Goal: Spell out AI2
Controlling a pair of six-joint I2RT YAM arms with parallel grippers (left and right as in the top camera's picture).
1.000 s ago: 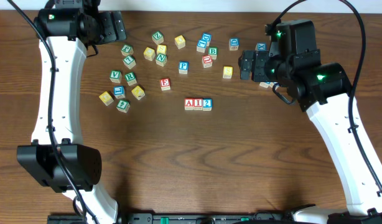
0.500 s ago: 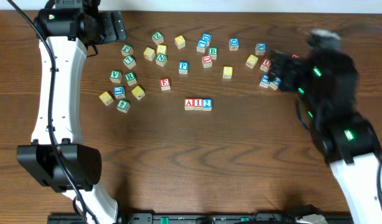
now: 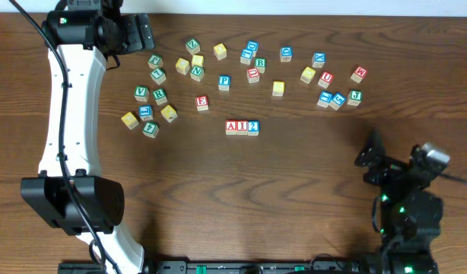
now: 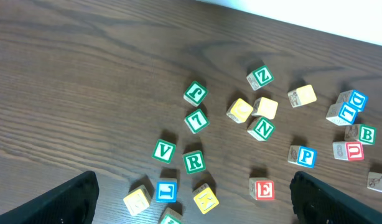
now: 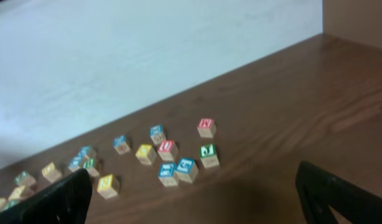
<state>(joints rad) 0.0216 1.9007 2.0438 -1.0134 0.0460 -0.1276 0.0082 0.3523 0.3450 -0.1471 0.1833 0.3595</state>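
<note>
Three blocks stand side by side in a row in the middle of the table: a red A block, a red I block and a blue 2 block. The row shows in neither wrist view. My left gripper hangs open and empty at the back left, above the left cluster of blocks. My right gripper is open and empty at the front right, far from the row.
Loose letter blocks lie scattered along the back: a left cluster with V, R and a red E, a middle group around P, and a right group with a green J.
My right arm has swung from above the back-right blocks to the front right corner, uncovering those blocks. The A, I, 2 row and the left arm have not moved.
</note>
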